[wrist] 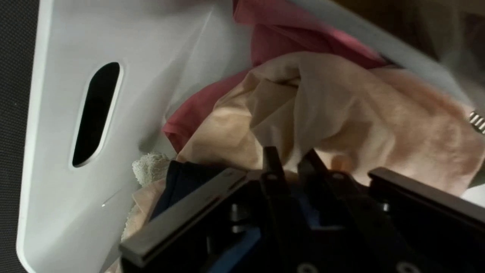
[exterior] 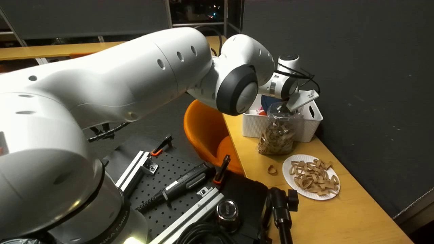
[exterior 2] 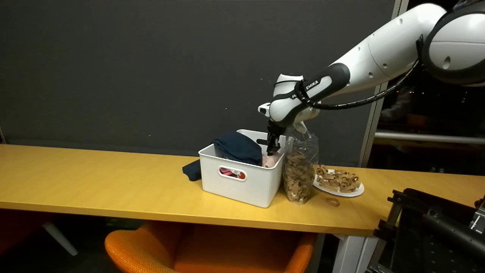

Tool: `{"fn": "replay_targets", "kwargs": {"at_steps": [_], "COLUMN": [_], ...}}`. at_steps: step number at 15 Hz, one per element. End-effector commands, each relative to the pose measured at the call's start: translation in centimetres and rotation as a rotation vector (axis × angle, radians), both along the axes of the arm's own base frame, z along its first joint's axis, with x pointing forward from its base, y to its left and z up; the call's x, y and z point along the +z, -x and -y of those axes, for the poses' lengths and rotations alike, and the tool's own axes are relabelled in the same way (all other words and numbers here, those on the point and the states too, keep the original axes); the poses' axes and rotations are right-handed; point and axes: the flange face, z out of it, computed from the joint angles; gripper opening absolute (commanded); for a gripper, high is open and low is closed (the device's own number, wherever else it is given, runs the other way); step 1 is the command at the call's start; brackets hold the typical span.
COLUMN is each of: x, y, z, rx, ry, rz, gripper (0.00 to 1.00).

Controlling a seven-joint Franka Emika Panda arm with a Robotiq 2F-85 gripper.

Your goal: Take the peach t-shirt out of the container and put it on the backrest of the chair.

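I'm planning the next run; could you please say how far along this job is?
Looks done: the gripper is down in the container, at the peach t-shirt. In hand: apparently the grasp, fingertips close together by its folds; a firm hold I cannot confirm. Left: lifting it out, as it lies inside, then hanging it on the orange chair.

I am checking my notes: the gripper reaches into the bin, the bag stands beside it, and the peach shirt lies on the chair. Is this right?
Not quite: the wrist view shows the peach shirt in the bin, not on the chair. The gripper does reach into the bin, and the bag stands beside it.
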Motion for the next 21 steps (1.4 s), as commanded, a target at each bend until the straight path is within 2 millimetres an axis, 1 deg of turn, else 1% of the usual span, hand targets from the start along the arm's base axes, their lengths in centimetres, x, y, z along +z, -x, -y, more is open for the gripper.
{"fn": "replay_targets", "kwargs": {"at_steps": [1, 3, 7, 15, 18, 21], "x": [0.3, 0.8, 2.9, 8.0, 10.6, 13.9], "y": [-0.3, -0.6, -1.4, -3.4, -4.0, -4.3], "z": [0.2, -0.1, -0.7, -2.7, -3.4, -3.7], "rx": [0.007, 0.008, 0.014, 0.032, 0.021, -0.033], "ry": [-0.054, -0.067, -0.083, -0.105, -0.101, -0.071], "rz": [0.011, 0.016, 0.045, 0.134, 0.152, 0.141], "gripper": [0.00, 0.00, 0.01, 0.01, 0.01, 0.01]}}
